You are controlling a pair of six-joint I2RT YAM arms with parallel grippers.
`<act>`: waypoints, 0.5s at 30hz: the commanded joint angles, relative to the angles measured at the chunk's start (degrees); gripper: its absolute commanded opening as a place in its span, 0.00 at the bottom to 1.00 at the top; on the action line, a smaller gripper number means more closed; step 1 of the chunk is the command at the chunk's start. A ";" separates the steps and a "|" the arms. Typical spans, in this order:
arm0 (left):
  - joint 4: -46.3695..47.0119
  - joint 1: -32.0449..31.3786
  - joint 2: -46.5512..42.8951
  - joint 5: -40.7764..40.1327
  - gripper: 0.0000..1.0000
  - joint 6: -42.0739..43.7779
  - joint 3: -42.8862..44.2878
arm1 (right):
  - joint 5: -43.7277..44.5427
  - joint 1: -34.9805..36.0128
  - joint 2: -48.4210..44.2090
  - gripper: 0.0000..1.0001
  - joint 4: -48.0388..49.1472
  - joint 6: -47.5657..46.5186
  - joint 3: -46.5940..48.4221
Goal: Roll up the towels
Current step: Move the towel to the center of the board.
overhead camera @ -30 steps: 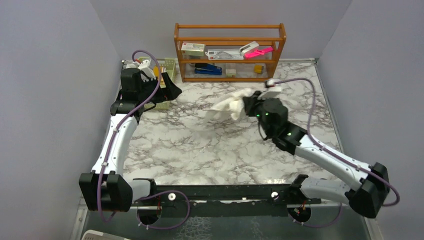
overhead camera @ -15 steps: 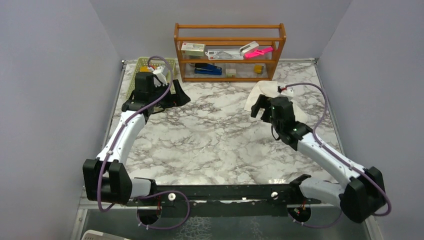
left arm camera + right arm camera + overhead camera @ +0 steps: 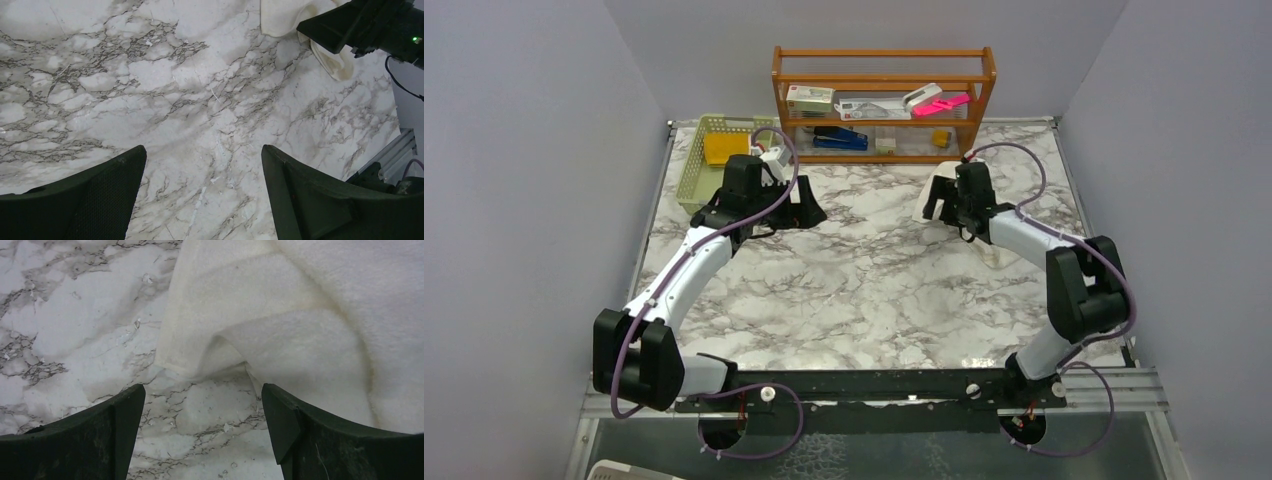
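Note:
The cream-white towel (image 3: 300,315) lies crumpled on the marble table at the back right. Only parts of this towel (image 3: 940,179) show from above, on both sides of my right gripper (image 3: 944,208). That right gripper (image 3: 202,400) is open, with bare marble between its fingers just short of the towel's folded edge. The mustard-yellow towel (image 3: 724,148) lies in the green basket (image 3: 686,180) at the back left. My left gripper (image 3: 809,213) is open over bare table to the right of the basket. In the left wrist view this gripper (image 3: 202,155) is empty, and the cream towel (image 3: 280,17) lies far ahead.
A wooden rack (image 3: 884,100) with small office items stands against the back wall between the two arms. Grey walls close in the table on the left, right and back.
My right gripper opened and let go of the cream towel, which dropped onto the table at the back right. My left arm swung right, away from the basket.

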 commanded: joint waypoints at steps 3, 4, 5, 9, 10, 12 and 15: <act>1.32 -0.07 0.22 -0.36 0.88 0.32 -0.42 | 1.76 0.27 6.98 0.87 2.85 -3.55 3.89; 1.06 -0.07 0.35 -0.48 0.88 0.49 -0.34 | 3.06 0.27 7.95 0.87 2.81 -4.26 4.65; 0.95 -0.07 0.38 -0.62 0.88 0.65 -0.24 | 4.25 0.27 9.08 0.85 2.44 -5.00 5.76; 0.43 -0.07 0.47 -0.77 0.88 1.11 0.04 | 5.79 0.27 12.25 0.62 1.49 -7.65 7.97; 0.30 -0.07 0.59 -0.79 0.88 1.20 0.12 | 5.75 0.27 12.69 0.57 1.10 -8.04 8.39; -0.30 -0.07 0.90 -0.95 0.88 1.61 0.41 | 4.34 0.42 13.25 0.40 1.20 -8.83 8.52; -1.05 -0.07 0.97 -1.57 0.88 2.22 0.92 | 1.88 2.00 13.19 0.01 2.13 -9.24 8.21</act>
